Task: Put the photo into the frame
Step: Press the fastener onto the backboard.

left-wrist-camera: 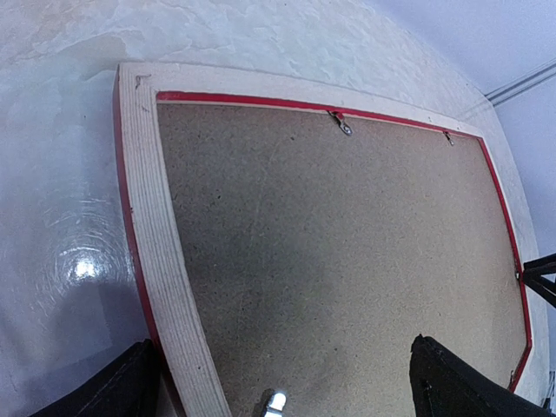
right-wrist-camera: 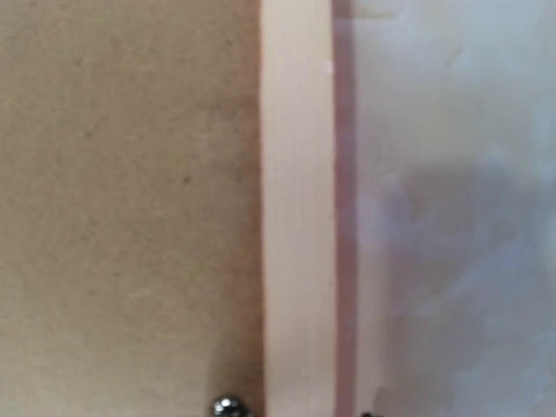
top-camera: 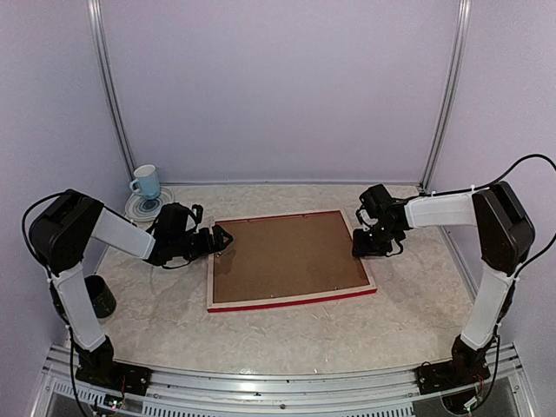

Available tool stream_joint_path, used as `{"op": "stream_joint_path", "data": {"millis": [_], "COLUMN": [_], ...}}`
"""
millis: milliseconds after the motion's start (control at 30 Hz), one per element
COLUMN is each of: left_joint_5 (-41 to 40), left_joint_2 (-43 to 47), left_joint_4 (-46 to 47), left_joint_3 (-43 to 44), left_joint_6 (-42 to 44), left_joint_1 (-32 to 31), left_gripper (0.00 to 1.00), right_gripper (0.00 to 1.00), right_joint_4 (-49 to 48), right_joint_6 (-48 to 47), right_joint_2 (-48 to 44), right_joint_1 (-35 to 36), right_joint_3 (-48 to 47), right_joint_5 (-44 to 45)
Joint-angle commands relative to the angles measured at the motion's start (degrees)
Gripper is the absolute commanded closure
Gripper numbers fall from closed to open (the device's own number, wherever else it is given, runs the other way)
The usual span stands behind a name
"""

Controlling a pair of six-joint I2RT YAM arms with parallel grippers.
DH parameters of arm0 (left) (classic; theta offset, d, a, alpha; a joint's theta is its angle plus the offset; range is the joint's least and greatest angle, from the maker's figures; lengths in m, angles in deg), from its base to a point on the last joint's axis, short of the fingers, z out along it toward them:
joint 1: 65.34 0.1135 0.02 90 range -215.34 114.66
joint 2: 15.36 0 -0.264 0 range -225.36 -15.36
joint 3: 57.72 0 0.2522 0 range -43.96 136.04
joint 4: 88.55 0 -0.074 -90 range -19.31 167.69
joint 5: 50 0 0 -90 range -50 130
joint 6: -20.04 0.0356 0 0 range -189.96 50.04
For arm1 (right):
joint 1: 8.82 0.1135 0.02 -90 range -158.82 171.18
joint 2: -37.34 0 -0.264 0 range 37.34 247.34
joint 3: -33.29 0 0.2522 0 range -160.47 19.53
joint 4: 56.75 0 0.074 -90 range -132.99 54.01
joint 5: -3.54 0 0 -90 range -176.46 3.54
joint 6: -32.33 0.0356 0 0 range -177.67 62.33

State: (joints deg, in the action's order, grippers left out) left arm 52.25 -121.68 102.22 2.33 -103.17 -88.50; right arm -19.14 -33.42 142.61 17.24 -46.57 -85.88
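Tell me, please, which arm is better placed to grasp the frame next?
Probably left: the left gripper is wide open, one bar of the frame between its fingers; the right gripper is only partly open.

The left claw (top-camera: 222, 236) hangs low, spread wide, facing the right claw (top-camera: 374, 249), which points downward.
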Motion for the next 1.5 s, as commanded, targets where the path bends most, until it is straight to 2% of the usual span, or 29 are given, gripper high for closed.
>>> {"op": "stream_joint_path", "data": {"millis": [0, 300, 700, 967, 1000, 1133, 1233, 1467], "left_joint_5": [1.4, 1.5, 1.5, 1.5, 1.5, 1.3, 1.0, -4.0], "left_joint_2": [-2.1, -2.5, -2.6, -2.6, -2.6, -2.2, -1.6, 0.5], "left_joint_4": [-3.3, -3.3, -3.4, -3.4, -3.4, -3.2, -3.3, -7.1], "left_joint_3": [-0.5, -0.4, -0.3, -0.3, -0.3, -0.5, -0.7, -0.9], "left_joint_6": [-1.1, -1.2, -1.2, -1.2, -1.2, -1.1, -1.1, -1.6], "left_joint_1": [0.4, 0.4, 0.5, 0.5, 0.4, 0.5, 0.5, 0.0], "left_gripper": [0.01, 0.01, 0.01, 0.01, 0.01, 0.01, 0.01, 0.01], "right_gripper": [0.60, 0.62, 0.77, 0.79, 0.77, 0.57, 0.47, 0.36], "right_joint_4": [1.3, 1.0, 1.0, 0.9, 0.9, 0.4, 0.0, -1.1], "right_joint_6": [-1.1, -1.1, -0.4, -0.4, -0.4, -0.2, -0.2, -0.4], "right_joint_2": [1.5, 2.5, 2.7, 1.6, 1.6, 1.4, 1.4, 1.2], "right_joint_1": [-0.2, -0.2, 0.0, 0.3, 0.3, 0.4, 0.4, 0.4], "right_joint_3": [-0.4, 0.3, 0.6, 0.9, 0.9, 0.7, 0.8, 1.2], "right_joint_5": [2.0, 3.0, 5.8, 5.5, 5.1, 3.1, 2.5, 1.9]}}
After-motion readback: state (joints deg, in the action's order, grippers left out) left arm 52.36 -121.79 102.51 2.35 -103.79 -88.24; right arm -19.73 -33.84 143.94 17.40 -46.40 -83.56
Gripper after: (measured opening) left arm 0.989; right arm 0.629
